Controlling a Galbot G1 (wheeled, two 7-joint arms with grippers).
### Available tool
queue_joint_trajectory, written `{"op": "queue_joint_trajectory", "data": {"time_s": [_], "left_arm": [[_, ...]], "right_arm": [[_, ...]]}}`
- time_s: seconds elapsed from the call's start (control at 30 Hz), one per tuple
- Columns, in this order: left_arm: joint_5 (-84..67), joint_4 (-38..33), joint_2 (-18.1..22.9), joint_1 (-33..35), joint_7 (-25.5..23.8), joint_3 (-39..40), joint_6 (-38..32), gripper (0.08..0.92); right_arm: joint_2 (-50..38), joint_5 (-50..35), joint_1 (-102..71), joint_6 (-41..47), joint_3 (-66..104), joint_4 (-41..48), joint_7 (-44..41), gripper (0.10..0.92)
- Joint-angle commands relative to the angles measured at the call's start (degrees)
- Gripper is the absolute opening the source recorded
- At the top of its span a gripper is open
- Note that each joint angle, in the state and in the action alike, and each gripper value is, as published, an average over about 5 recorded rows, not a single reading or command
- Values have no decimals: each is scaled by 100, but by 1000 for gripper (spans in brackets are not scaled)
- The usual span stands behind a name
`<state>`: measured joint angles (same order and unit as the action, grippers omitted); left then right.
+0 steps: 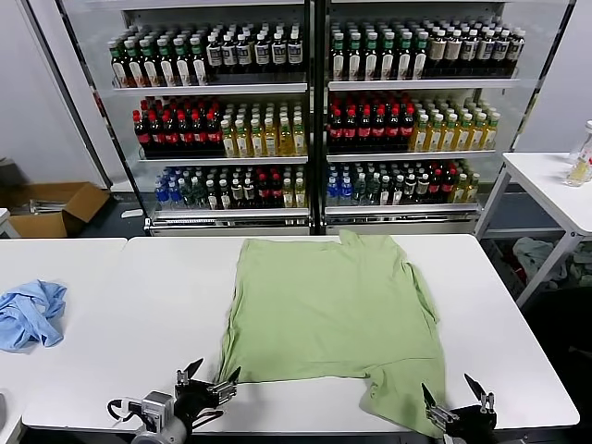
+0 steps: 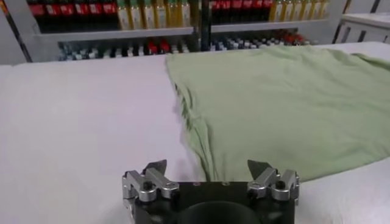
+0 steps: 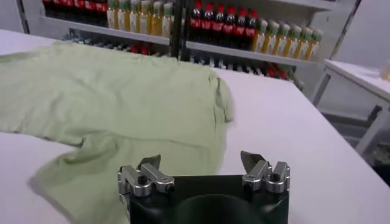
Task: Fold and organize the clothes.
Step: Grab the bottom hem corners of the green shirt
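The green shirt is lying flat on the white table; the left gripper and right gripper are hovering released at its near edge.

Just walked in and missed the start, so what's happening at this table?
A two-armed robot is set to fold a light green shirt that lies spread flat on the white table. Both grippers are open and hold nothing: the left gripper sits at the shirt's near left corner, the right gripper at its near right corner. No fold has been made yet. A crumpled blue cloth lies far left.
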<state>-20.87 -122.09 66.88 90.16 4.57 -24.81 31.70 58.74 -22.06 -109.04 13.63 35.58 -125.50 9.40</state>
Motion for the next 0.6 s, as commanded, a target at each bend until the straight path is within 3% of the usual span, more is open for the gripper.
{"op": "queue_joint_trajectory", "data": {"time_s": [0.03,0.3,0.43,0.6], "left_arm": [[-121,176,32,-29,131,70,134,823],[-15,254,65,-71,218,93,133,823],[-3,249,74,-80,220,128,132,770],[33,250,85,-71,214,191,131,620]], "right_arm": [[36,-84,34,10,-87,181,2,823],[50,-159,191,64,-232,308,33,801],[28,-385,225,104,-263,290,-24,698],[-19,-718,324,165,-293,317,-121,559]]}}
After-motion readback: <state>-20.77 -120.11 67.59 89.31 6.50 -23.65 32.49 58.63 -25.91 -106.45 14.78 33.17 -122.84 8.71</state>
